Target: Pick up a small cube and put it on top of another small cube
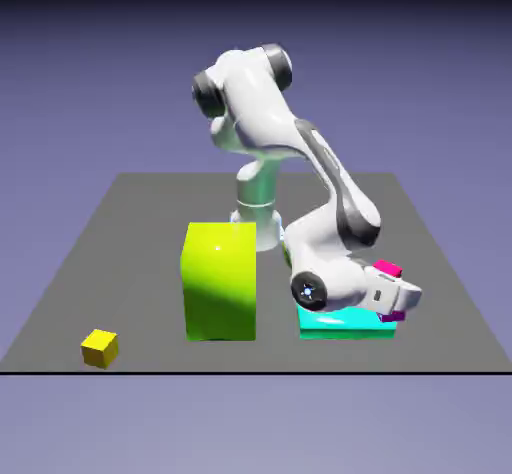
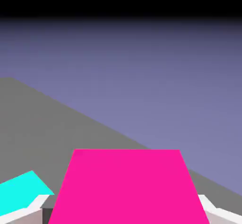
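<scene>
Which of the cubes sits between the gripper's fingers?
The small pink cube, filling the space between the gripper tips; the yellow cube sits far off.

The arm bent low over the grey table (image 1: pixel 120 262), its hand lying nearly level. The gripper (image 1: pixel 398 300) was closed on the small cube (image 1: pixel 387 269), pink above the hand's tip. The cube's shaded lower part peeked just beneath the hand, a flat cyan block (image 1: pixel 345 324) under it. Beside the hand's rear stood the lime block (image 1: pixel 219 282); a yellow cube (image 1: pixel 100 347) lay well beyond that.
</scene>
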